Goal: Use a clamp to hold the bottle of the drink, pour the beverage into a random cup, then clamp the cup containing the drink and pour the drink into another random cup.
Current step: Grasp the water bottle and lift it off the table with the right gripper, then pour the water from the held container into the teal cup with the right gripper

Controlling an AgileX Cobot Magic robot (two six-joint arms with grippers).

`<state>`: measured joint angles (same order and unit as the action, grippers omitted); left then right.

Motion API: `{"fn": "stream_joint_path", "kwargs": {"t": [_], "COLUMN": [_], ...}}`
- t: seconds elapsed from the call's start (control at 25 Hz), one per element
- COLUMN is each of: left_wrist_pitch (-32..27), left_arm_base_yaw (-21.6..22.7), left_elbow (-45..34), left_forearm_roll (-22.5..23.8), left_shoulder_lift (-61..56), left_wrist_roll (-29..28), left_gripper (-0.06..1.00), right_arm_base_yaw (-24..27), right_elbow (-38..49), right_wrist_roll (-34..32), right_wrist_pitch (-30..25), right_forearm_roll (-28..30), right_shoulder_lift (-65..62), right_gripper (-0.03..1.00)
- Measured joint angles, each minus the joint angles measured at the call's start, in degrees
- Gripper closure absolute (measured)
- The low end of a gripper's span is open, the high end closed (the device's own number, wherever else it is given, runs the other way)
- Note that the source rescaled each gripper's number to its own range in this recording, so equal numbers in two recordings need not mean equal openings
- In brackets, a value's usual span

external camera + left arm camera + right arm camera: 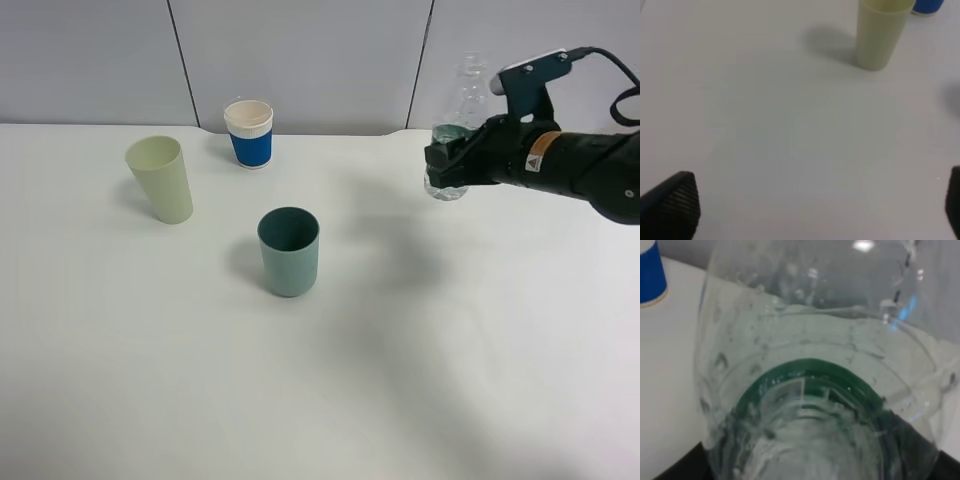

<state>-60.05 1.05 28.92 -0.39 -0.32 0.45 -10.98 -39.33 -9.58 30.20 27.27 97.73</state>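
My right gripper (450,165) is shut on a clear plastic bottle (462,100) with liquid in its lower part and holds it upright in the air at the right. The bottle (810,380) fills the right wrist view. A teal cup (289,250) stands in the middle of the table. A pale yellow-green cup (161,178) stands at the left; it also shows in the left wrist view (880,32). A blue-and-white paper cup (249,132) stands at the back. My left gripper (820,200) is open above bare table; only its fingertips (675,202) show.
The white table (450,340) ends at a grey panel wall (300,50) behind. The blue cup's base (927,6) shows at the edge of the left wrist view and its side (650,275) in the right wrist view. The left arm is outside the exterior view.
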Motion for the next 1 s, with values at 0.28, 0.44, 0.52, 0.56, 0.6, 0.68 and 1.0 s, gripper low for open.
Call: {"fn": "stream_joint_path", "kwargs": {"t": [0.28,0.44,0.52,0.56,0.6,0.68,1.0], "left_wrist_pitch": [0.00,0.00,0.00,0.00,0.00,0.00,0.00], "left_arm_base_yaw": [0.00,0.00,0.00,0.00,0.00,0.00,0.00], "left_elbow": [0.00,0.00,0.00,0.00,0.00,0.00,0.00], "left_forearm_roll": [0.00,0.00,0.00,0.00,0.00,0.00,0.00], "left_shoulder_lift": [0.00,0.00,0.00,0.00,0.00,0.00,0.00], "left_wrist_roll": [0.00,0.00,0.00,0.00,0.00,0.00,0.00], "left_gripper": [-0.06,-0.06,-0.06,-0.06,-0.06,-0.06,-0.06], "right_arm_base_yaw": [-8.50,-12.84,-14.83,-15.69,-16.34,-17.62,-20.70], "right_elbow": [-9.54,-14.19,-16.58,-17.83,-18.92,-20.61,-23.58], "right_wrist_roll": [-1.01,-0.61,-0.24,-0.19,-0.19,-0.09,9.58], "right_wrist_pitch": [-8.81,-12.11,-15.29,-16.90,-18.15,-20.08,-22.27], "right_forearm_roll": [10.80,16.99,20.48,22.01,23.91,27.89,37.66], "right_shoulder_lift": [0.00,0.29,0.80,1.01,1.39,2.04,3.37], "right_gripper": [0.95,0.95,0.95,0.95,0.95,0.95,0.95]}}
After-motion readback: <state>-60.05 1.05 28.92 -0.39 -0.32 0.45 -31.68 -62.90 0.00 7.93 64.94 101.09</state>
